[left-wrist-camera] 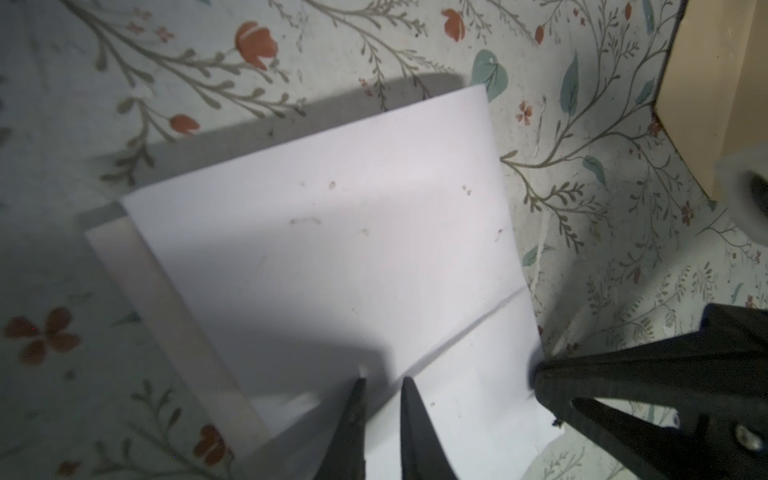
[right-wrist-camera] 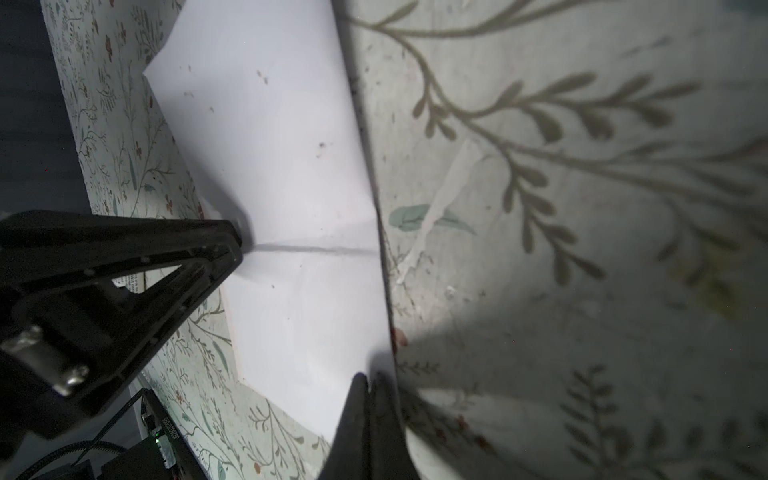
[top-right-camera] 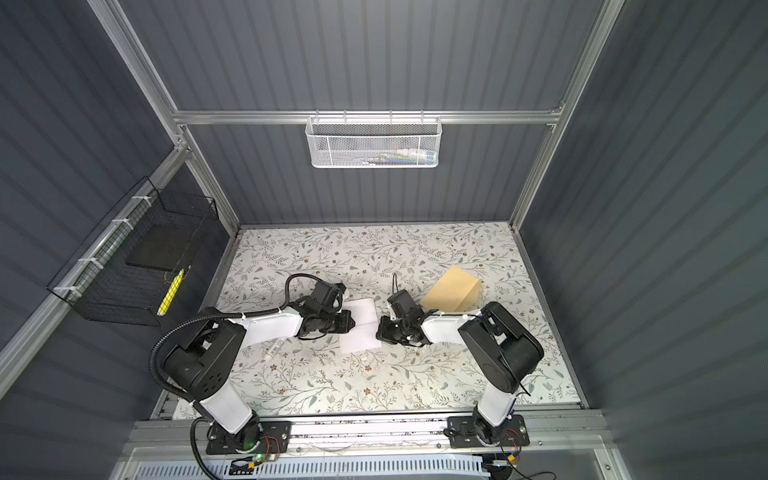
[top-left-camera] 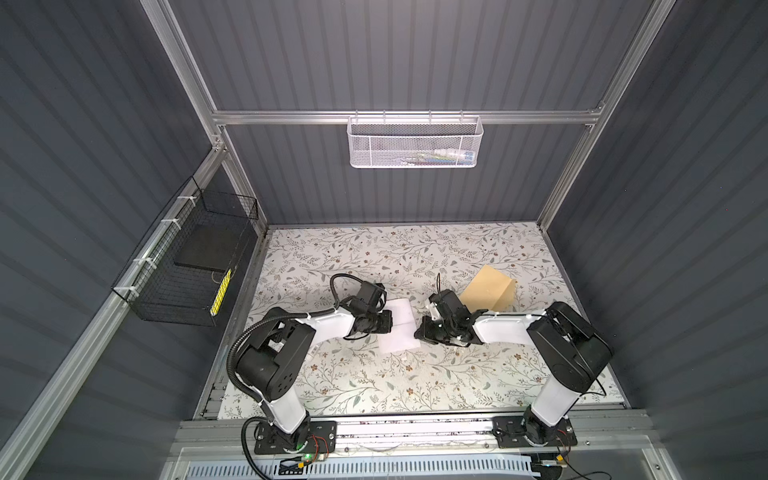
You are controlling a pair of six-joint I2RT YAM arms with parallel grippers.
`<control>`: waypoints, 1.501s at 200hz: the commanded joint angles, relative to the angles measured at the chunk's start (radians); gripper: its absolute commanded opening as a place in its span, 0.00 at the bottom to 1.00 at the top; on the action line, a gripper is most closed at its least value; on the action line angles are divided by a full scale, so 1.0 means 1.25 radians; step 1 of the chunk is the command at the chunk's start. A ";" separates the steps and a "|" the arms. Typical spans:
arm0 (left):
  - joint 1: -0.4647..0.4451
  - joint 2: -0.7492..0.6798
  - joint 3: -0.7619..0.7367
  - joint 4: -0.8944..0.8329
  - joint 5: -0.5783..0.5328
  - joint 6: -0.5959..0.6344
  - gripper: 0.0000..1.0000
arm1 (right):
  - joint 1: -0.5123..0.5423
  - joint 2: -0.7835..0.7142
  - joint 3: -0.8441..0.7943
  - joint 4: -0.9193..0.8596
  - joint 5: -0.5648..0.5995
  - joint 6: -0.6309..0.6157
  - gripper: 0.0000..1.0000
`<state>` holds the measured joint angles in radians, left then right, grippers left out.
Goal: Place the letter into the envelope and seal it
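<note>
The letter (top-left-camera: 398, 332) (top-right-camera: 361, 332) is a white creased sheet in the middle of the floral table, and both arms reach to it. My left gripper (top-left-camera: 390, 322) (left-wrist-camera: 385, 380) is over its left side where a crease runs in, with a narrow gap between the jaws. My right gripper (top-left-camera: 417, 333) (right-wrist-camera: 370, 377) is shut on the opposite edge. In the left wrist view a second white layer (left-wrist-camera: 166, 316) shows under the letter (left-wrist-camera: 332, 249). The tan envelope (top-left-camera: 488, 291) (top-right-camera: 452, 287) lies flat at the back right, behind the right arm and apart from the sheet.
A small white stick (top-right-camera: 275, 348) lies on the table beside the left arm. A white mesh basket (top-left-camera: 415, 143) hangs on the back wall. A black wire basket (top-left-camera: 187, 266) hangs on the left wall. Grey walls enclose the table on three sides.
</note>
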<state>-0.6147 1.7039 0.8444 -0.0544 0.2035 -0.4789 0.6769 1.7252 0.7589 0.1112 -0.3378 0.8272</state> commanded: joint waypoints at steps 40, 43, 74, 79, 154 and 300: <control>-0.026 -0.005 0.054 0.093 0.146 -0.152 0.19 | 0.005 -0.007 -0.017 -0.018 0.031 -0.006 0.00; -0.028 -0.001 0.057 0.095 0.147 -0.156 0.19 | 0.005 -0.007 -0.017 -0.018 0.030 -0.006 0.00; -0.044 0.038 0.070 0.118 0.150 -0.186 0.18 | 0.007 -0.009 -0.017 -0.018 0.031 -0.007 0.00; -0.048 0.046 0.075 0.118 0.147 -0.187 0.18 | 0.008 -0.009 -0.017 -0.018 0.031 -0.008 0.00; -0.080 0.125 0.104 0.100 0.109 -0.189 0.15 | 0.011 -0.012 -0.018 -0.018 0.033 -0.009 0.00; -0.080 0.205 0.161 0.088 0.016 -0.196 0.07 | 0.014 -0.017 -0.028 -0.019 0.028 -0.011 0.00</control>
<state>-0.7082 1.9106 1.0058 0.1127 0.2878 -0.7300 0.6884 1.7168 0.7502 0.1181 -0.3164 0.8261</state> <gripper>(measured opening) 0.076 0.049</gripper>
